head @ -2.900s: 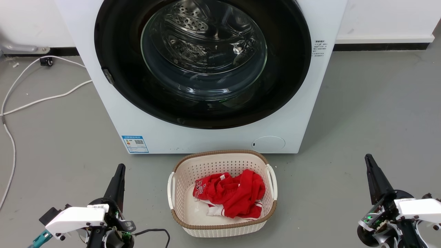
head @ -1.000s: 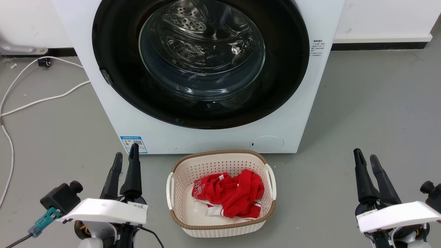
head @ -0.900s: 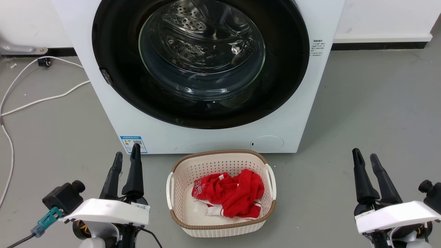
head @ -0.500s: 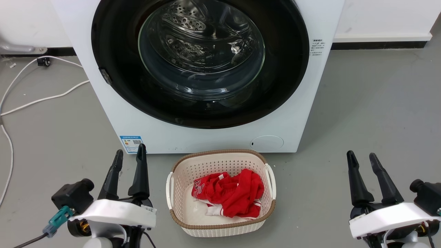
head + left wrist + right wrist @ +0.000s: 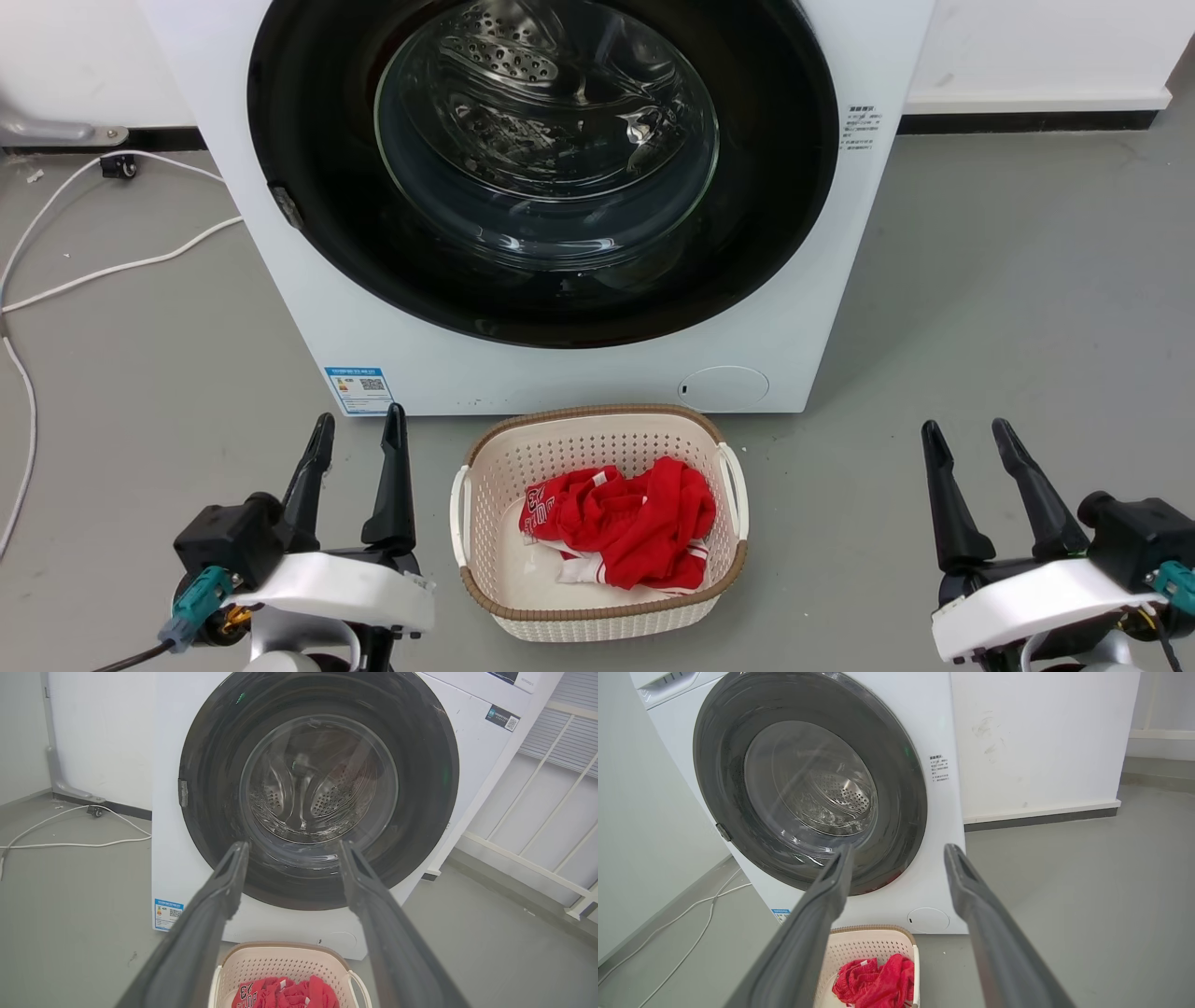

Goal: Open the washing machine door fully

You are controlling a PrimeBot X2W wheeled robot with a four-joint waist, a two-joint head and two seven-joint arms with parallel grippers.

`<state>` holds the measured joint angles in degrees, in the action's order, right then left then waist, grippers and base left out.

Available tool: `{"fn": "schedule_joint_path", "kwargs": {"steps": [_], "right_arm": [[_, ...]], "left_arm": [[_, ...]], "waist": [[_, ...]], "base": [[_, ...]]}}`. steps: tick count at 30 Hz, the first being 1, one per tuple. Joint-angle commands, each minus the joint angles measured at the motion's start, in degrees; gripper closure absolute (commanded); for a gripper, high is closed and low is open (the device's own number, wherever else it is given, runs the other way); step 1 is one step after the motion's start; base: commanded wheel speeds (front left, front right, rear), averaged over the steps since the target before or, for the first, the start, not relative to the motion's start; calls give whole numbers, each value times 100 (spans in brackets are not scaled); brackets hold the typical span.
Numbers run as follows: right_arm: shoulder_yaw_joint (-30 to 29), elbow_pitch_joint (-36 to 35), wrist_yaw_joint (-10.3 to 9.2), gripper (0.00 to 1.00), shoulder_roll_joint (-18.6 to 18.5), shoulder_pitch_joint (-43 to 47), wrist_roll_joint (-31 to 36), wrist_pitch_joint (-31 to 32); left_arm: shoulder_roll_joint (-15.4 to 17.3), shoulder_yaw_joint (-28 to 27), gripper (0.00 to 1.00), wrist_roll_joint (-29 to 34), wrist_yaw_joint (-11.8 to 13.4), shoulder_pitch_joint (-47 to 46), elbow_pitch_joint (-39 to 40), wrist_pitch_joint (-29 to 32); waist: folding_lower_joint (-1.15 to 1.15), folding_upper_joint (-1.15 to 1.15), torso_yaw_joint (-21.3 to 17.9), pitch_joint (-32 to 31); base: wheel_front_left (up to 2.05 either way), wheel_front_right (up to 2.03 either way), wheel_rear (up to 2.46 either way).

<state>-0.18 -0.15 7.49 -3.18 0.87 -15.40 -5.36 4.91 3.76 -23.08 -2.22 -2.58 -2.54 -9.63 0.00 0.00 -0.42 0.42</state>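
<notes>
The washing machine door (image 5: 308,187) is shut. We hold our left end effector (image 5: 360,417) and right end effector (image 5: 963,427) spread and empty, ready to pull it.

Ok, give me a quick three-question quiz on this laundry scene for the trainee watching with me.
1. True or false: the washing machine door is shut flat against the washing machine.
2. What lies in the basket in front of the machine? A: red clothes. B: blue towels. C: nothing.
3. Fill in, open or shut: the left end effector and the right end effector are both ____, holding nothing.
Key: 1 true. 2 A. 3 open.
</notes>
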Motion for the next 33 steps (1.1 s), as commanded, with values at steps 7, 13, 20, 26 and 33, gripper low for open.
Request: {"fn": "schedule_joint_path", "kwargs": {"steps": [7, 13, 20, 26, 33], "right_arm": [[-27, -39, 0, 0, 21, -2, 527, -26], [-36, 7, 0, 0, 25, 3, 800, -42], [-39, 0, 0, 0, 29, 65, 1066, -50], [-41, -49, 0, 0, 32, 116, 1251, -50], [-32, -98, 0, 0, 35, 146, 1398, -62]], "left_arm": [[90, 112, 0, 533, 163, 53, 109, -136], [121, 164, 0, 826, 248, 95, 164, -211], [117, 185, 0, 1102, 331, 181, 218, -290], [91, 165, 0, 1314, 352, 226, 265, -361], [45, 137, 0, 1570, 371, 309, 313, -438]], "waist": [[0, 0, 12, -8], [0, 0, 12, -15], [0, 0, 10, -31], [0, 0, 11, -30], [0, 0, 7, -35]], "base": [[0, 0, 0], [0, 0, 0], [0, 0, 0], [0, 0, 0], [0, 0, 0]]}}
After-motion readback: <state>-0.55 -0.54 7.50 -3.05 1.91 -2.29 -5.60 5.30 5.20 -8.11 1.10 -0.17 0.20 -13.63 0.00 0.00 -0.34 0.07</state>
